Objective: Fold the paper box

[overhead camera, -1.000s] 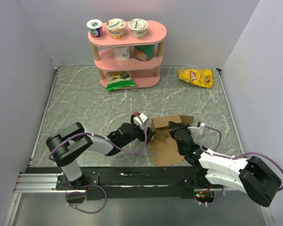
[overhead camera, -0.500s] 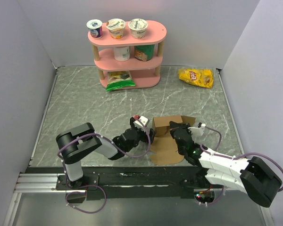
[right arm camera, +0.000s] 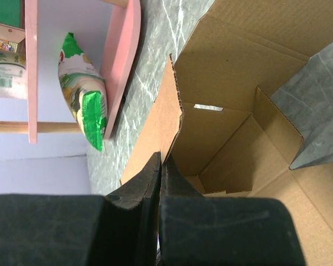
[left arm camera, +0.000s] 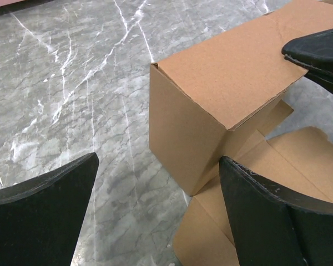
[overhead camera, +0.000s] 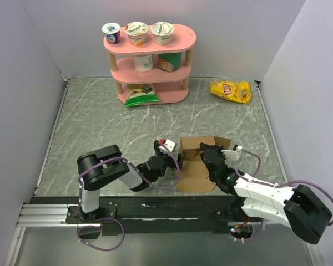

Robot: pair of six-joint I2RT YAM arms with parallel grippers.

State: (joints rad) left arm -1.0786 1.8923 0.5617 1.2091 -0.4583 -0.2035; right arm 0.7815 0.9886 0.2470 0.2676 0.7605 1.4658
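Note:
The paper box (overhead camera: 197, 160) is brown cardboard, partly folded, with raised walls at the back and a flat flap lying toward the near edge. In the left wrist view its upright corner (left arm camera: 188, 133) stands just ahead of my open left gripper (left arm camera: 158, 216), whose jaws straddle the box's lower corner without touching it. My left gripper (overhead camera: 175, 160) sits at the box's left side. My right gripper (overhead camera: 206, 152) is shut on the thin edge of a box wall (right arm camera: 161, 133), with the open inside of the box (right arm camera: 222, 133) beside it.
A pink three-tier shelf (overhead camera: 150, 61) with yogurt cups and packets stands at the back. A green bag (overhead camera: 140, 94) lies at its foot. A yellow chip bag (overhead camera: 231, 90) lies at the back right. White walls enclose the marble table (overhead camera: 100, 122).
My left arm has drawn its elbow rightward and closer to the box. The box walls stand slightly more upright. My right gripper has held its grip in place.

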